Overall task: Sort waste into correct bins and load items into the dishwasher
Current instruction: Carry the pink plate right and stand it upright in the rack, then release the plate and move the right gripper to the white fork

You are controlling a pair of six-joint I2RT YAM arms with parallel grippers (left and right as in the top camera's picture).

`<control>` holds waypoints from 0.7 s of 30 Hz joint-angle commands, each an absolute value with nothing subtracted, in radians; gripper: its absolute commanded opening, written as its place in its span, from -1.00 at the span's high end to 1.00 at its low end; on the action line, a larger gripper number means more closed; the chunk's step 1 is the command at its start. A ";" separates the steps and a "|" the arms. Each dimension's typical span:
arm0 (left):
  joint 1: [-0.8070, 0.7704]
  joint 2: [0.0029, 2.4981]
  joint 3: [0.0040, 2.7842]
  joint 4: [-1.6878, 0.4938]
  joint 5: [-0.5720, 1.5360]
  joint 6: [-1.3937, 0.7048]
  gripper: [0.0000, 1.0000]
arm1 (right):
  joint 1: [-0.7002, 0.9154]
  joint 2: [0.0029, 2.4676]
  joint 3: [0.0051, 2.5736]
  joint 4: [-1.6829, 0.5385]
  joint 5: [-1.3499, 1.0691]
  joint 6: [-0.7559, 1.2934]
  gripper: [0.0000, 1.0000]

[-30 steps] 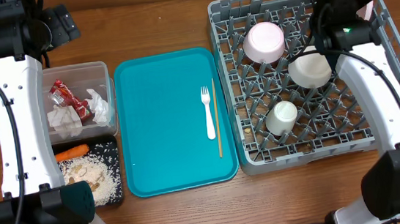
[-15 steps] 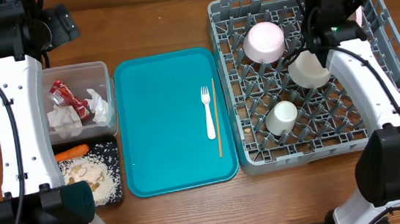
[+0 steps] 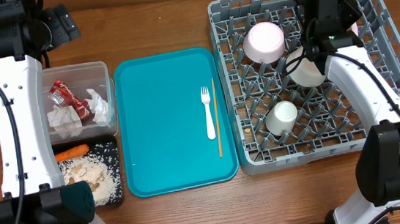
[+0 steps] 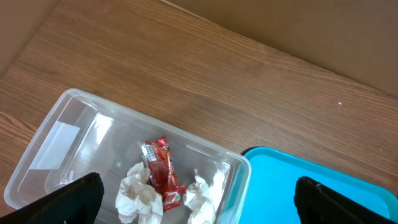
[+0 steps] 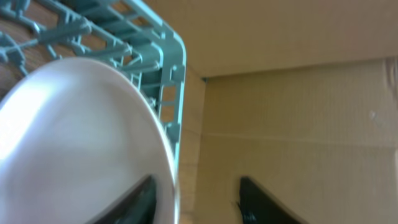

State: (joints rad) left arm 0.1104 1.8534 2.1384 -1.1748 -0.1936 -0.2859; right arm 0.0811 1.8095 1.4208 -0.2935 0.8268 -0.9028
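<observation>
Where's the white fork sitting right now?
Overhead view: the white plastic fork lies on the teal tray near its right edge, just left of the thin wooden stick, with the grey dish rack further right.

Left gripper (image 4: 199,208) aimed downward, jaws spread wide; right gripper (image 5: 196,202) jaws parted.

Teal tray (image 3: 165,130); grey rack (image 3: 307,156); white fork (image 3: 208,115), cup (image 3: 283,117); red wrapper (image 4: 163,174); orange carrot (image 3: 71,151).
</observation>
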 commanded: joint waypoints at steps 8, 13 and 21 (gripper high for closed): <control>0.110 1.838 2.162 -1.174 -0.186 -0.295 -1.00 | 0.109 1.769 1.422 -0.183 0.912 -0.883 -0.80; 0.110 1.838 2.162 -1.174 -0.186 -0.295 -1.00 | 0.112 1.705 1.422 -0.152 0.912 -0.882 -0.81; 0.110 1.838 2.162 -1.174 -0.186 -0.295 -0.99 | 0.132 1.582 1.422 -0.137 0.916 -0.772 -0.94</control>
State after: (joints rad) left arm 0.1104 1.8534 2.1384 -1.1748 -0.1936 -0.2859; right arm 0.1143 1.6585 1.4189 -0.1436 0.8997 -0.8688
